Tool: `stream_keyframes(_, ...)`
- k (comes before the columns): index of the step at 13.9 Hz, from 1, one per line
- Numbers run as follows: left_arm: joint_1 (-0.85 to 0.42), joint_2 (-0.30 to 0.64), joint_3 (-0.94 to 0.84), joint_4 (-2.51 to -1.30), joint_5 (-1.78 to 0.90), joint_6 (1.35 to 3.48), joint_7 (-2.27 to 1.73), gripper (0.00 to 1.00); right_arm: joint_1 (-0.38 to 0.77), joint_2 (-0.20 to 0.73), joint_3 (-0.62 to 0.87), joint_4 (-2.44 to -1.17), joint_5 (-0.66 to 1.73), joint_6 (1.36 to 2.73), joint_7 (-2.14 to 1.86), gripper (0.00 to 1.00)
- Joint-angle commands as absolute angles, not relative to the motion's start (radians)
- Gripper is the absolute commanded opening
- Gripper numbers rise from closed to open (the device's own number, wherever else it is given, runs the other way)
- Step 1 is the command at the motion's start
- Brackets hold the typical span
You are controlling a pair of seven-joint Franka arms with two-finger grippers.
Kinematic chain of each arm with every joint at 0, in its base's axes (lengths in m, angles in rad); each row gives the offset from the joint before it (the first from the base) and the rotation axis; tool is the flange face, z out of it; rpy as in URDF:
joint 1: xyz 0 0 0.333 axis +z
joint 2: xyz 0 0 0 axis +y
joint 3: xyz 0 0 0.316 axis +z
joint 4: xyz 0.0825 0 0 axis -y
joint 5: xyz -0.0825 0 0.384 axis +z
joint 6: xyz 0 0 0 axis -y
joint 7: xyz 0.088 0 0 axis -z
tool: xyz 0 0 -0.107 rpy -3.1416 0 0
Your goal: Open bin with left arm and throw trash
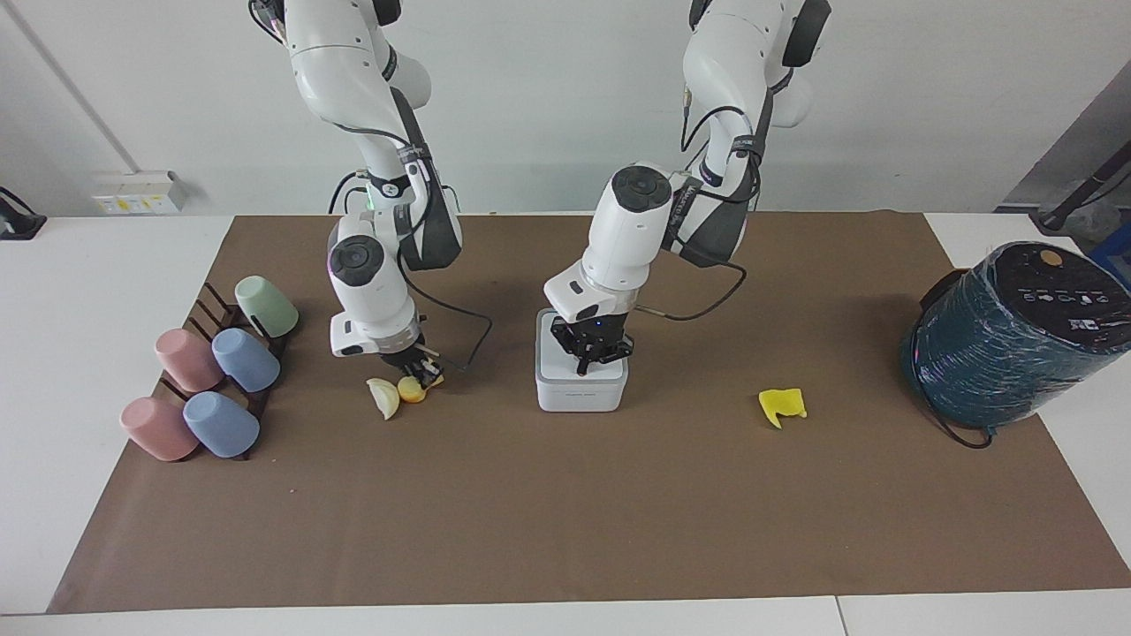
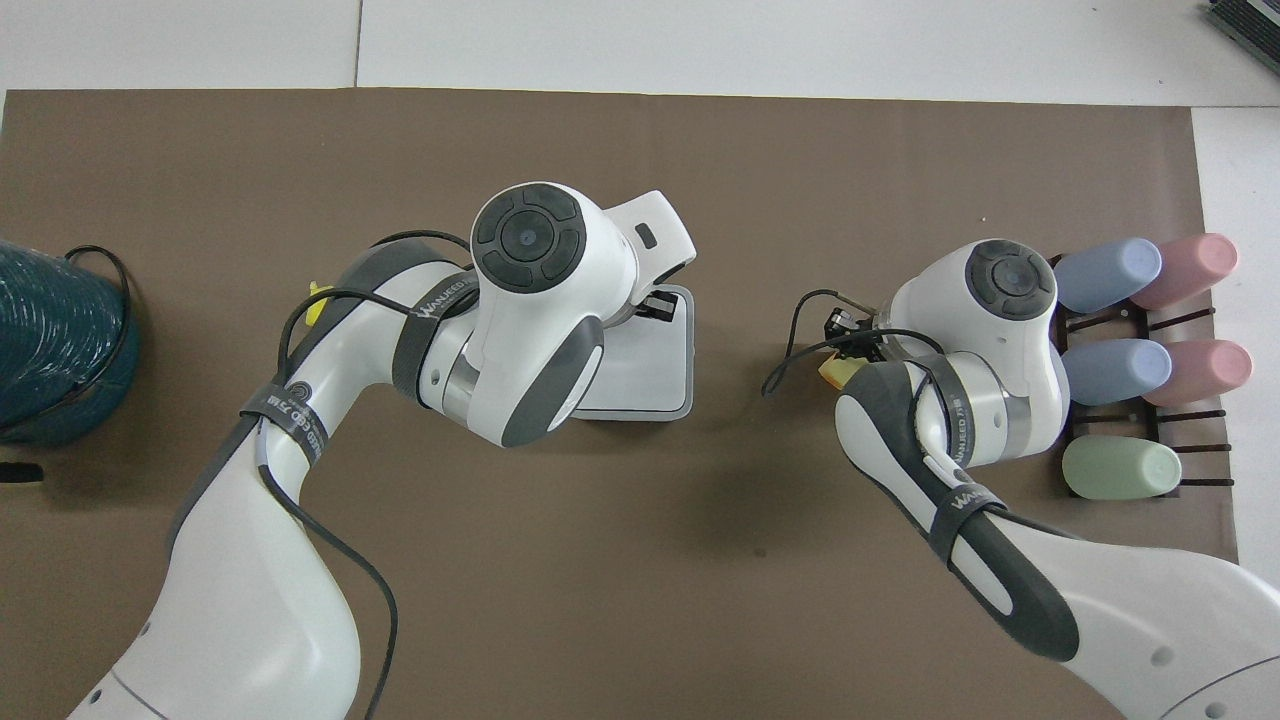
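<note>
brown mat [image 1: 565, 512] over white table [image 1: 88, 291], pale wall; both grippers' jaws: cannot tell.

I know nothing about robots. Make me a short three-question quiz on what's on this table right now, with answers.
1. True or false: the lid of the bin stands open.
2. Which piece lies nearest the big dark-teal cylinder? A) yellow-orange block B) cream wedge C) yellow scrap
3. Fill in: the left tool is down on top of the ____.

Key
1. False: the lid lies flat.
2. C: the yellow scrap lies alone toward the left arm's end of the table; the yellow-orange block and cream wedge sit together by the right tool.
3. bin
</note>
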State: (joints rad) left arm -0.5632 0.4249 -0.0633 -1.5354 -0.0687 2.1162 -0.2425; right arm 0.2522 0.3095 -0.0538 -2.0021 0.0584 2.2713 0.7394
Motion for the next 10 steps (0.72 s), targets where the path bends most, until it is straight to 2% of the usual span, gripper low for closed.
stream_keyframes(1,-0.563,0.325,-0.051,-1.577,-0.081,1.975,-0.247,0.0,0.247,0.296,-0.054,-1.906,0.057,2.142,0.753,0.0)
stream_keyframes(4,-0.548,0.243,-0.031,-1.574,-0.074,1.853,-0.244,0.0,0.242,0.253,-0.052,-1.838,0.057,2.069,0.752,0.0)
stream_keyframes(7,-0.453,0.181,-0.02,-1.572,-0.072,1.758,-0.233,0.0,0.265,0.229,-0.028,-1.723,0.081,1.962,0.779,0.0)
stream_keyframes(8,-0.425,0.17,-0.02,-1.572,-0.072,1.734,-0.232,0.13,0.267,0.233,-0.02,-1.673,0.112,1.941,0.811,0.0)
stream_keyframes(9,-0.413,0.166,-0.02,-1.572,-0.072,1.723,-0.236,0.88,0.268,0.241,-0.015,-1.623,0.162,1.927,0.846,0.0)
stream_keyframes(10,-0.394,0.157,-0.018,-1.581,-0.072,1.724,-0.239,1.0,0.268,0.256,0.006,-1.585,0.205,1.925,0.885,0.0)
